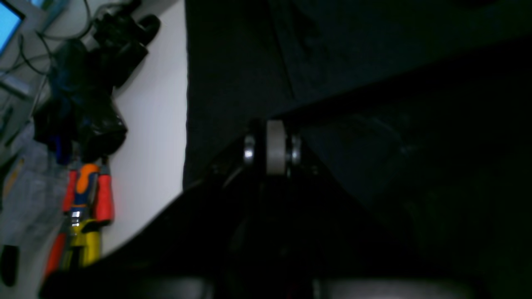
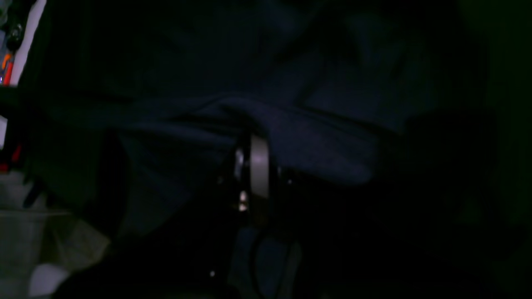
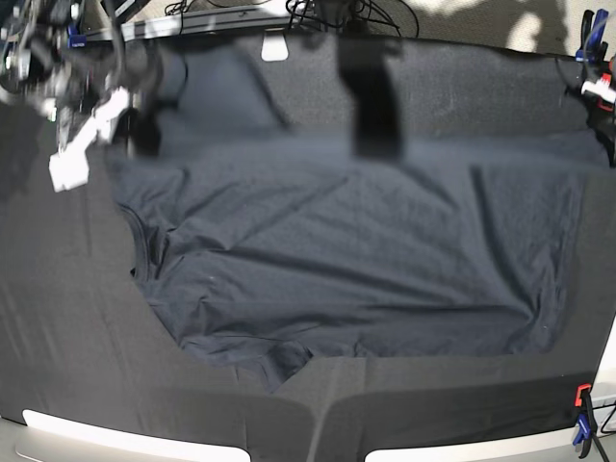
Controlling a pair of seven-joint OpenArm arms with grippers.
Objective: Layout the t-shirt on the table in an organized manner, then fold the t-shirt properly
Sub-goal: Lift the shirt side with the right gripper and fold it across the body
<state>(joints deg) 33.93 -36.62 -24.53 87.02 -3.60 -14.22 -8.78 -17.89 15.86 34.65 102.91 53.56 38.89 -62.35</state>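
This looks like a robotics lab or workshop, not a home. The table is a wide work surface draped in matte black cloth, which orange-and-blue clamps pin down at the corners, with another clamp hanging off the pale edge in the left wrist view. Loose cables trail along the far side of the table. A lit computer screen glows in a corner beside more wiring and dark gear, the sort of clutter found around a test bench.
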